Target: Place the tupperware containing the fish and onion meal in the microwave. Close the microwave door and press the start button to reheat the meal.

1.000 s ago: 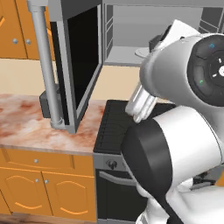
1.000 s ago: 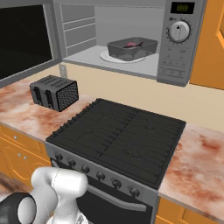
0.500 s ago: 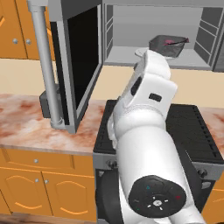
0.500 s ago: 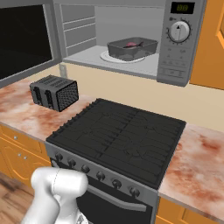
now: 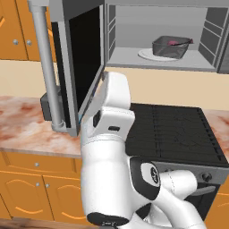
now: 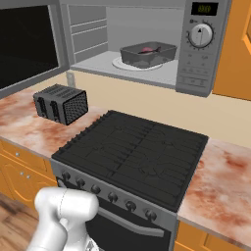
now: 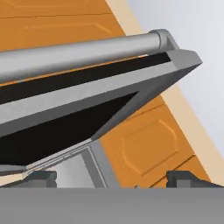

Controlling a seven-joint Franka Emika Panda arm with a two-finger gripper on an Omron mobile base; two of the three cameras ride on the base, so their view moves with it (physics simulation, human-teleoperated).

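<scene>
We see a small green display [image 6: 204, 8] on the microwave [image 6: 203, 54], maybe showing zeros, but it is too blurry. We find no other words.

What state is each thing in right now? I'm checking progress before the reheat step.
microwave door: swung wide open.
microwave: cavity exposed, not yet shut.
tupperware: inside, sitting on the turntable.
fish and onion meal: lying in the tupperware.
gripper: open, empty, facing the door's bar handle.
</scene>
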